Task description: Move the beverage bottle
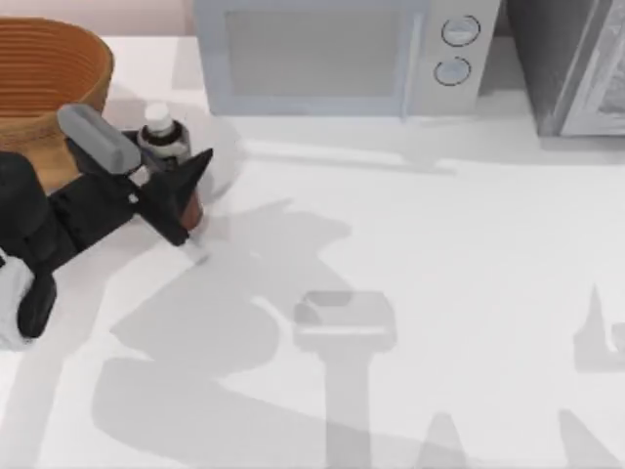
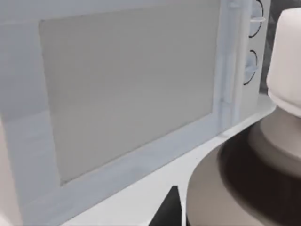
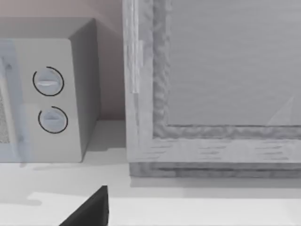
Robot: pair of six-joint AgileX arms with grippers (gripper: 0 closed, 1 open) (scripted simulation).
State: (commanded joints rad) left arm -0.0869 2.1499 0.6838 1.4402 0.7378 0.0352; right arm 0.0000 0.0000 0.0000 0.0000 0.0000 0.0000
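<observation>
Closest to the overhead camera, at the left of the frame, my left arm reaches in, and the left gripper (image 1: 186, 200) has its two black fingers pinching the one beverage bottle (image 1: 168, 147). That bottle stands upright on the white table (image 1: 420, 254), white cap up, just beside one woven basket (image 1: 44, 73) in the upper left corner. One microwave (image 1: 337, 54) with two dials sits along the top edge, beside one grey cabinet (image 1: 576, 63) at upper right. Whether the right gripper is spread or pressed together, I cannot tell.
</observation>
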